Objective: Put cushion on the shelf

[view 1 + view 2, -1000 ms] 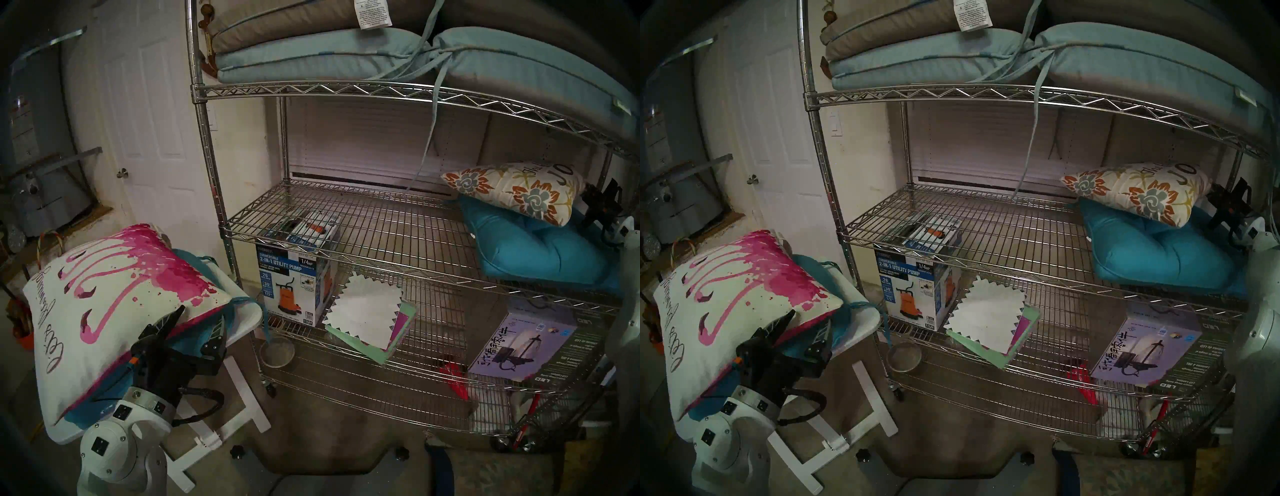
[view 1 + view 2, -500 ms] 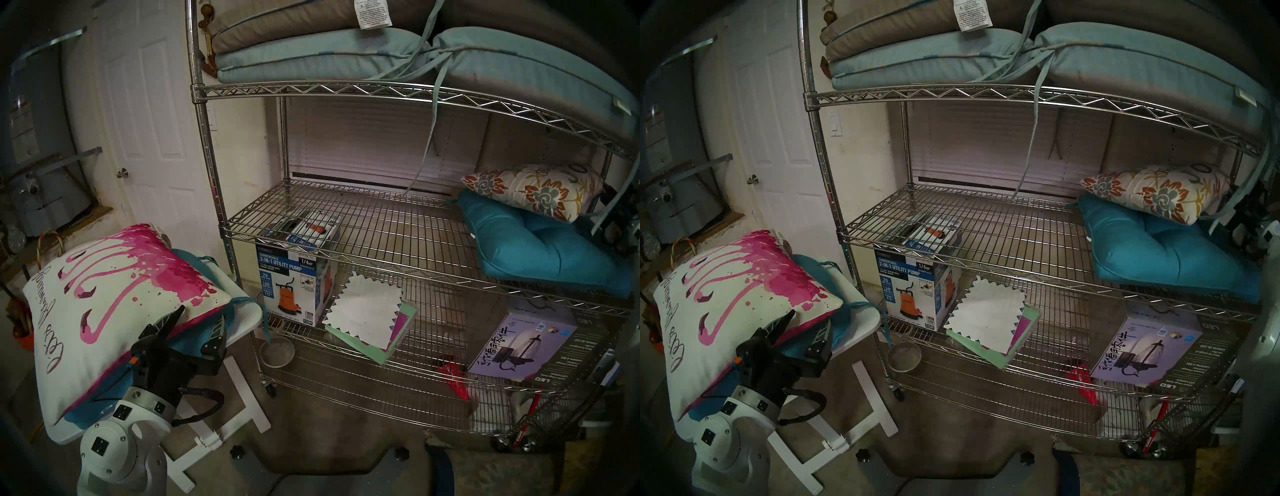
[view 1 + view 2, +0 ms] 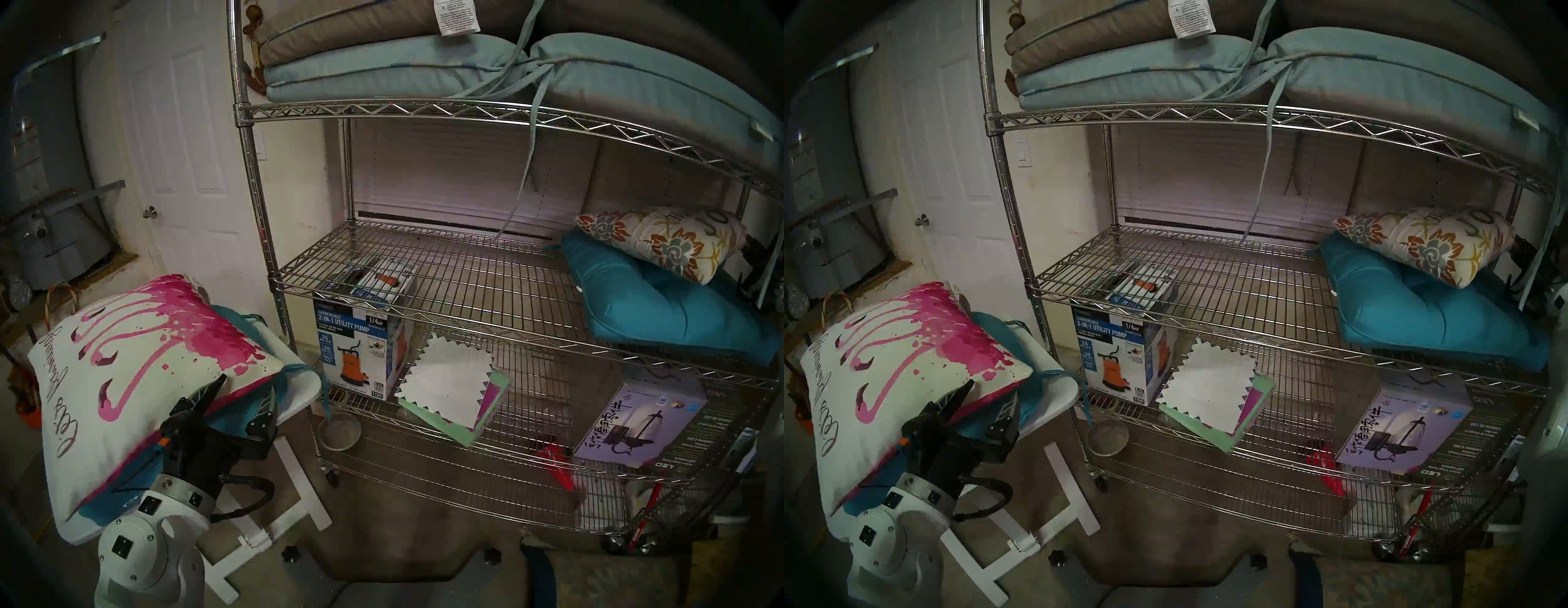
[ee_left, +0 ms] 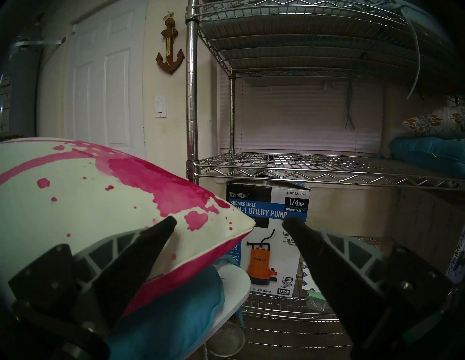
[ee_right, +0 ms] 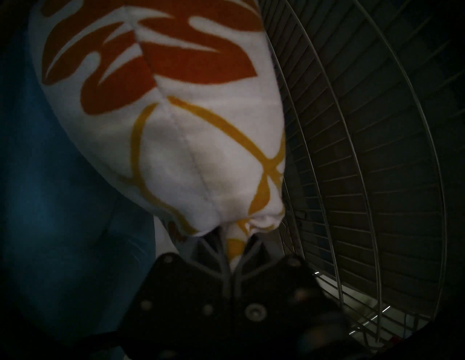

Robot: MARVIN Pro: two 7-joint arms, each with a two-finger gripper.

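Our left gripper [image 4: 227,221] gapes wide at the flamingo pillow's [image 3: 140,361] corner, holding nothing. Beyond its fingertips a box [image 4: 270,238] reads "EVERBILT SUBMERSIBLE UTILITY PUMP, 1/4 HP". Our right gripper [image 5: 236,241] pinches the floral cushion's [image 3: 662,242] corner; the cushion lies lengthwise along the wire shelf's [image 3: 445,271] middle tier, atop a teal cushion [image 3: 662,310].
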